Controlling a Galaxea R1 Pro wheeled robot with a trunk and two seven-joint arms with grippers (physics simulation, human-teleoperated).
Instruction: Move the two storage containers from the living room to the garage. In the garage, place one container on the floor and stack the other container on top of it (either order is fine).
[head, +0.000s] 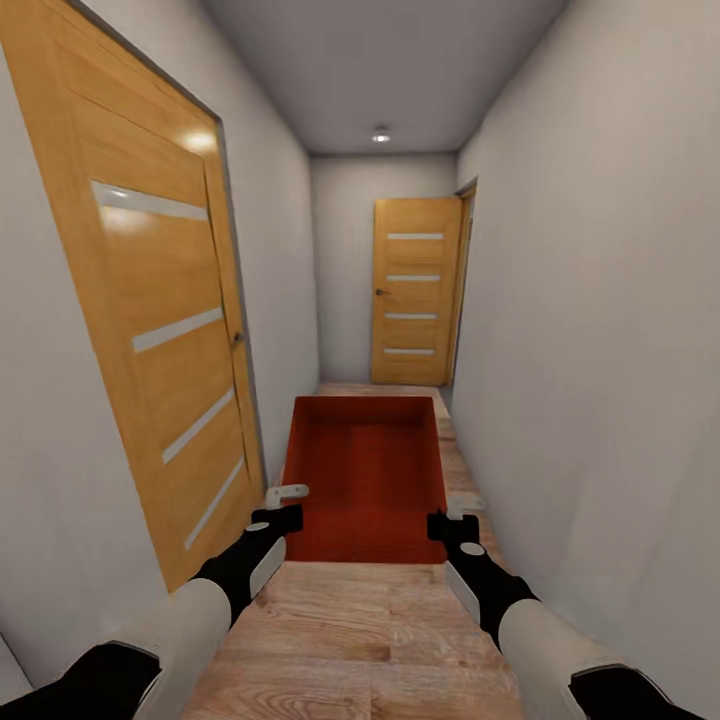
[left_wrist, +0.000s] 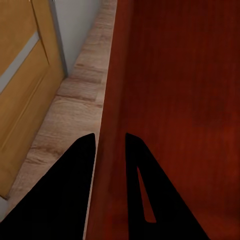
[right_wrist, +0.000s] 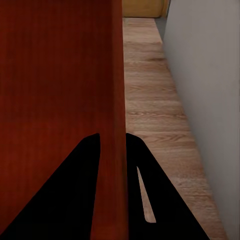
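Note:
One red-orange open-topped storage container (head: 365, 470) hangs in front of me above a wood-plank corridor floor, held level by both arms. My left gripper (head: 288, 505) is shut on its left wall, and the left wrist view shows that wall (left_wrist: 111, 125) pinched between the two dark fingers (left_wrist: 75, 190). My right gripper (head: 452, 515) is shut on the right wall, seen as a thin red edge (right_wrist: 117, 100) between the fingers (right_wrist: 75, 195). The container's inside looks empty.
I am in a narrow corridor with white walls (head: 600, 350). A light wooden door (head: 160, 320) stands close on the left and another wooden door (head: 415, 290) stands open at the far end. Light wood planks (head: 360, 640) run ahead under the container.

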